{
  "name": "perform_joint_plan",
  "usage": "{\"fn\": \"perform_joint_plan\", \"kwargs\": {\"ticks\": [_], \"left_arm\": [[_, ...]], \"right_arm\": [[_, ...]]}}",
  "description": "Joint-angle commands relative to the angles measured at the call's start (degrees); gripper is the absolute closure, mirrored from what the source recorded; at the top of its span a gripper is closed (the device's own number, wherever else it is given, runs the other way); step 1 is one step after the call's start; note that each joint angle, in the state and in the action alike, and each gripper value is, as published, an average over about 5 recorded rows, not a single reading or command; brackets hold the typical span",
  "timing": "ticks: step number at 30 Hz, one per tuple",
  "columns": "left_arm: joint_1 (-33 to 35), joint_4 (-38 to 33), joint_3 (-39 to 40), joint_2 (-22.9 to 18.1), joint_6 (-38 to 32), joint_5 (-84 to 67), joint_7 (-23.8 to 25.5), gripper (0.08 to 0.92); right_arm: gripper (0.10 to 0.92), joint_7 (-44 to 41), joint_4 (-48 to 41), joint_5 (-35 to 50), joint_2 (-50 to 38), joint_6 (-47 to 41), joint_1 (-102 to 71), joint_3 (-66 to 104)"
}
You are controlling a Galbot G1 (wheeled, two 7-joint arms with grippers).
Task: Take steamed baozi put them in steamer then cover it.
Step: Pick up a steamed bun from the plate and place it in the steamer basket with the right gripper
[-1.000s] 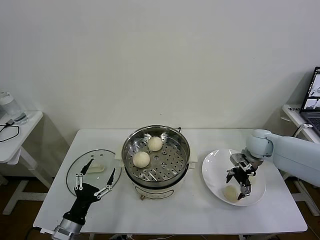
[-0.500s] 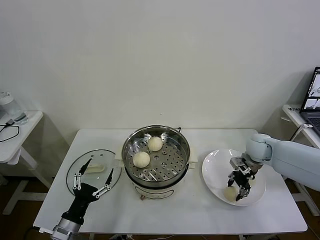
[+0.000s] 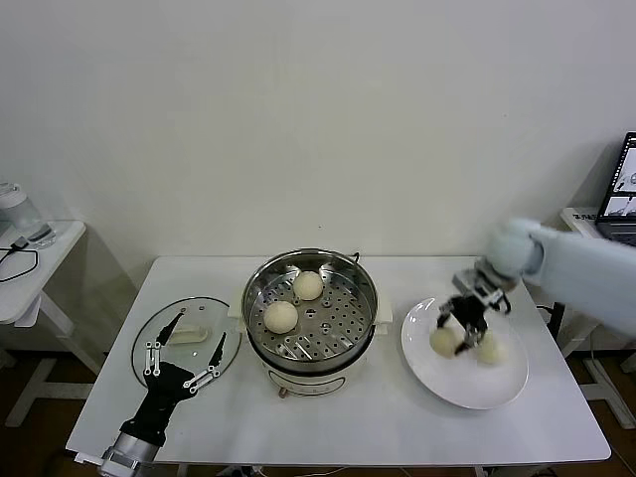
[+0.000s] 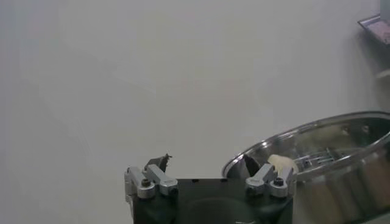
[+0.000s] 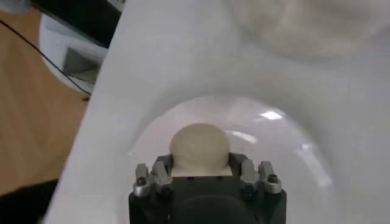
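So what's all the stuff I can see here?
Baozi in steamer: two, cream, on the perforated tray.
Baozi in right gripper: one, cream, above the plate.
Baozi on plate: one, cream.
Steamer: one, shiny steel, table centre.
Cover: one, clear glass, cream handle, flat on the table's left side.
Plate: one, white, table's right side.
Table: one, white.
Laptop: one, dark, far right.
Left gripper: open, over the cover.
Right gripper: shut on a baozi.

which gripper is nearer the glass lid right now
Left. The left gripper hovers open over the glass lid's near edge; the right gripper is beyond the steamer, holding a baozi above the plate.
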Motion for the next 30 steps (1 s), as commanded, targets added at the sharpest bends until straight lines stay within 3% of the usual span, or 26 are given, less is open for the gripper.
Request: {"fn": "perform_joint_plan", "kwargs": {"ticks": [1,12,21,30], "left_arm": [[0.26,-0.51,0.32,0.14,-0.13,-0.01,0.01,0.177],[0.25,-0.89,1.13,-0.26,-0.56,0.06,-0.10,0.177],[-0.30,-0.34,1.07,-0.44,-0.81,-0.01,-0.08,0.177],[-0.36,-0.26,0.72,-0.73,-1.02,-0.17,-0.08,0.177]], "right_arm": [[0.372,0.03,1.74,3.11,13.76,13.97,18.52,-2.26],[0.371,6.68,5.99,-7.89,26.79,27.65,13.30,-1.69],[0.371,7.94,6.19,-20.29,30.06,34.96,5.35,-0.92],[0.372,7.01,5.06,-25.51,31.23,37.59,0.13,0.33]]}}
